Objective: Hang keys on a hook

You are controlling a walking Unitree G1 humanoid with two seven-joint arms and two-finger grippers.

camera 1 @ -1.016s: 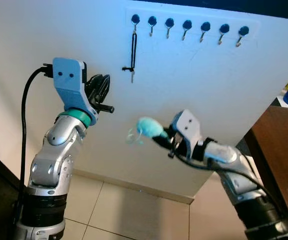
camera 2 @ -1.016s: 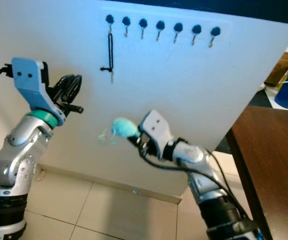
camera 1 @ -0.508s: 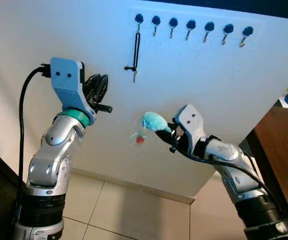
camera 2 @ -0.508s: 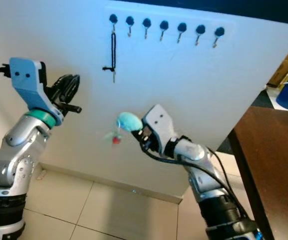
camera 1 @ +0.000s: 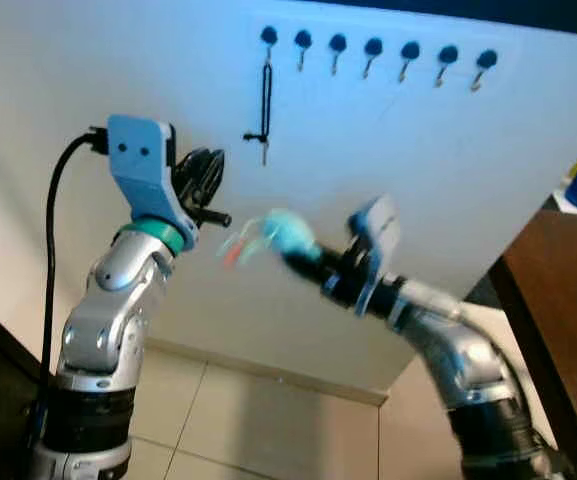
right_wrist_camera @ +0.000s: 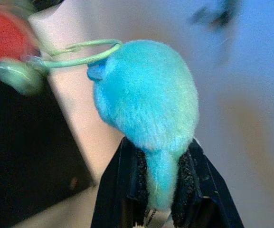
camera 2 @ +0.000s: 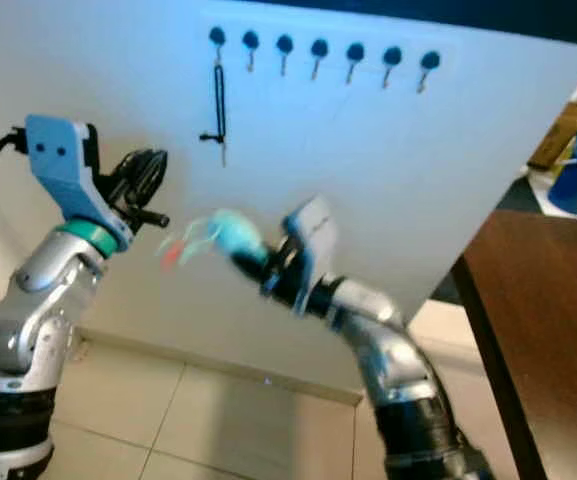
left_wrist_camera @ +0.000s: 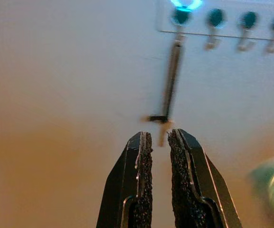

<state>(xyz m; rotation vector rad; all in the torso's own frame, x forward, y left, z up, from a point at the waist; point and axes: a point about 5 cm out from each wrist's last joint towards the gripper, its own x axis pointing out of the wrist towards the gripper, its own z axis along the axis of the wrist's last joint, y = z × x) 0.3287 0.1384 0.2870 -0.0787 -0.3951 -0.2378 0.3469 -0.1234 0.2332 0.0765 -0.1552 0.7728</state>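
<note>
The right claw (right_wrist_camera: 160, 190) is clamped on the keys (camera 1: 273, 236), gripping the narrow tail of a fluffy turquoise pom-pom (right_wrist_camera: 146, 95) between its two black fingers (right_wrist_camera: 120, 185). In the head views the pom-pom sits near the middle of the picture in front of the white wall panel (camera 1: 448, 170), blurred, with its long axis running from the claw at about 4 o'clock out toward 10 o'clock; a pale green ring and a red bit trail off its far end toward the left arm. The right wrist view shows this far more sharply: the green ring (right_wrist_camera: 75, 52) loops out of the pom-pom's top, and a red tag (right_wrist_camera: 6, 35) and a pale green bead (right_wrist_camera: 18, 76) hang at its end.

The left claw (left_wrist_camera: 158, 166) is raised at about 9 o'clock of the pom-pom, its fingers nearly together with a thin gap and nothing between them. Its wrist view looks straight at the row of hooks (camera 1: 373, 50) along the panel's top and a black strap (left_wrist_camera: 171, 80) hanging from the leftmost hook (camera 1: 268, 37), with a small key (left_wrist_camera: 163, 133) at its lower end; the head views show seven hooks. A dark brown surface (camera 1: 558, 290) stands at 3 o'clock.
</note>
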